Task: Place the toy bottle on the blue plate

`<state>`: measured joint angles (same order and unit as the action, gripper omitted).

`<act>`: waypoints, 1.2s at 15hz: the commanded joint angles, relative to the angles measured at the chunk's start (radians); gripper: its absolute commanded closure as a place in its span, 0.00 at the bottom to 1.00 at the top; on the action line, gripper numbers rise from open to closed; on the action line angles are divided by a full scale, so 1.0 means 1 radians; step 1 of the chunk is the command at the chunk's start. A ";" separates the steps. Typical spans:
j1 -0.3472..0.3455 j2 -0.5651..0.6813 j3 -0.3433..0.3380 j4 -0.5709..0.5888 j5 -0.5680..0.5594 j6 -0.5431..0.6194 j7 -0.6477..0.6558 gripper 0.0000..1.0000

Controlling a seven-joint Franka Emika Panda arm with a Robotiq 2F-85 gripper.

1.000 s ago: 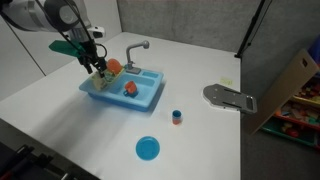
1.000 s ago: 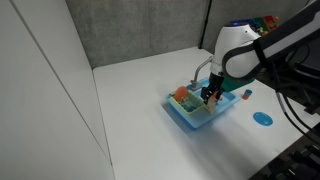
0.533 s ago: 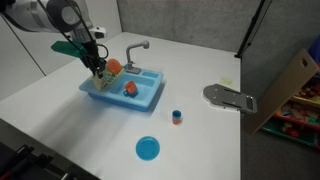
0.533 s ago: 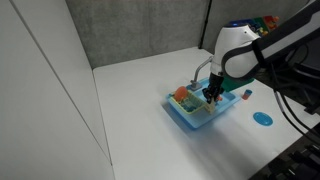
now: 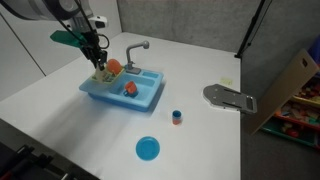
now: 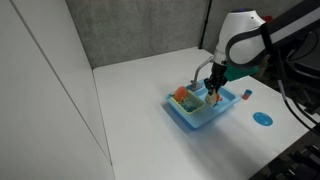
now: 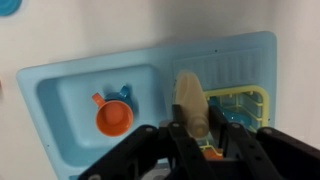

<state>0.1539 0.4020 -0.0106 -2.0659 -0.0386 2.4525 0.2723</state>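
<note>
Cup (image 7: 113, 117) inside sink (image 7: 68, 108); toy bottle (image 7: 190, 103) in pincer (image 7: 196, 130).

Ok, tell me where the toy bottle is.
In the wrist view the toy bottle is clamped in the gripper, by the yellow rack in the toy sink, right of the orange cup.

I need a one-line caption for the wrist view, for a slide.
Black claw grips the pale cream toy bottle above the light-blue rectangular toy sink.
</note>
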 commanded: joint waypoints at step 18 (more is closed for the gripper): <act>-0.189 -0.284 -0.084 0.006 0.001 -0.319 0.003 0.91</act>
<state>-0.0089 0.1478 -0.0829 -2.0581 -0.0392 2.1687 0.2722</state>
